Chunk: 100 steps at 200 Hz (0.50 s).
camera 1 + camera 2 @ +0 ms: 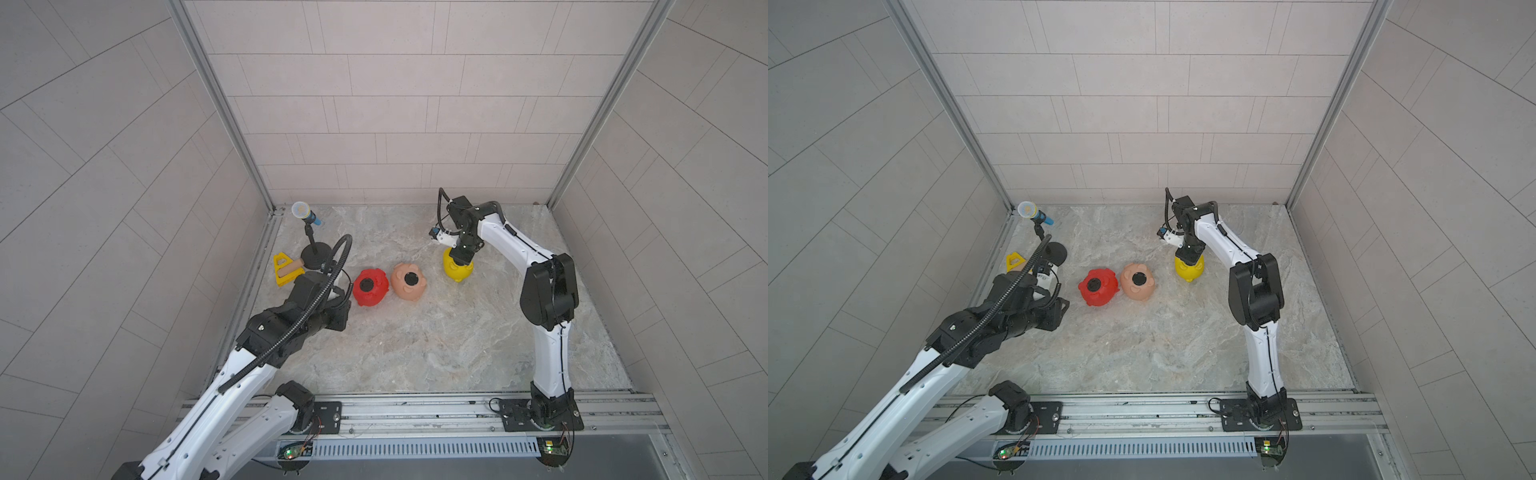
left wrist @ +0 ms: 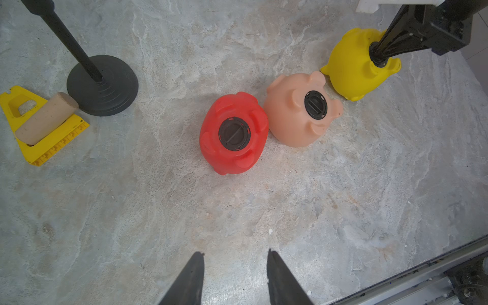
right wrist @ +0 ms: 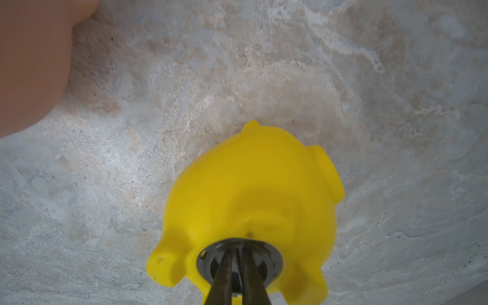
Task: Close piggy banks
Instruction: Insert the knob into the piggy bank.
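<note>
While right arm [image 1: 511, 245] arches down, right gripper [image 3: 237, 249] pinches yellow pig's [image 3: 250, 184] plug [image 3: 211, 265], left gripper [image 2: 235, 253] parted, empty.

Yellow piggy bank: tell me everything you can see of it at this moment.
The yellow piggy bank is a small rounded pig of smooth, glossy plastic, with stubby legs, ears and a flat round snout. It lies belly up on the marble-look tabletop, on the right arm's side, apart from the peach-pink piggy bank. A dark round plug sits in its belly hole, and the right tool, pointing down from above, is shut on that plug. Nothing else touches it.
</note>
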Tool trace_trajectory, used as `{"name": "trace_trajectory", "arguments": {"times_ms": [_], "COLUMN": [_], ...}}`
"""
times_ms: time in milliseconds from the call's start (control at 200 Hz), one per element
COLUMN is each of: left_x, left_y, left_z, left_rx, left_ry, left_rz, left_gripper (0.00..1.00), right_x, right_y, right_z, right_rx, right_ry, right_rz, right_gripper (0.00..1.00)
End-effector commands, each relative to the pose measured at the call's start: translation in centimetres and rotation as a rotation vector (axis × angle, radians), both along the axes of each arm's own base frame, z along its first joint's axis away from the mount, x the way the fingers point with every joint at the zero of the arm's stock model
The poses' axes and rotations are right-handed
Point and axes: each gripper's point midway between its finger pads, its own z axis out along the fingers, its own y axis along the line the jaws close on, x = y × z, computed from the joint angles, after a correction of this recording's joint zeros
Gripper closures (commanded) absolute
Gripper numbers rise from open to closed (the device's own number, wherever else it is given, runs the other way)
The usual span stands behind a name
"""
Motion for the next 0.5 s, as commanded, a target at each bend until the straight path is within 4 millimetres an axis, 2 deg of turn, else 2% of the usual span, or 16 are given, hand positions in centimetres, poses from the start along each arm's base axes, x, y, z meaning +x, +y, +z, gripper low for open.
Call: {"name": "trace_trajectory", "arguments": {"times_ms": [0,215,495], "left_x": [0.1,0.1,0.1], "left_y": [0.1,0.1,0.1], "left_z": [0.0,0.0,0.0], "left_rx": [-0.003,-0.002,-0.002], "left_ry": [-0.012,-0.013,-0.012], "left_rz": [0.002,0.003,0.003], "left_gripper": [0.56,0.56,0.56], "right_x": [-1.1,-0.8,-0.1], "right_y": [-0.2,-0.4,0.2], "right_z": [-1.7,-1.5,-0.6], "right_rx": [-0.033,-0.04,0.02], "right_ry": [0.076,0.071,0.038], "right_rz": [-0.013,-0.065,-0.15], "right_gripper": [0.9,1.0,1.0]}}
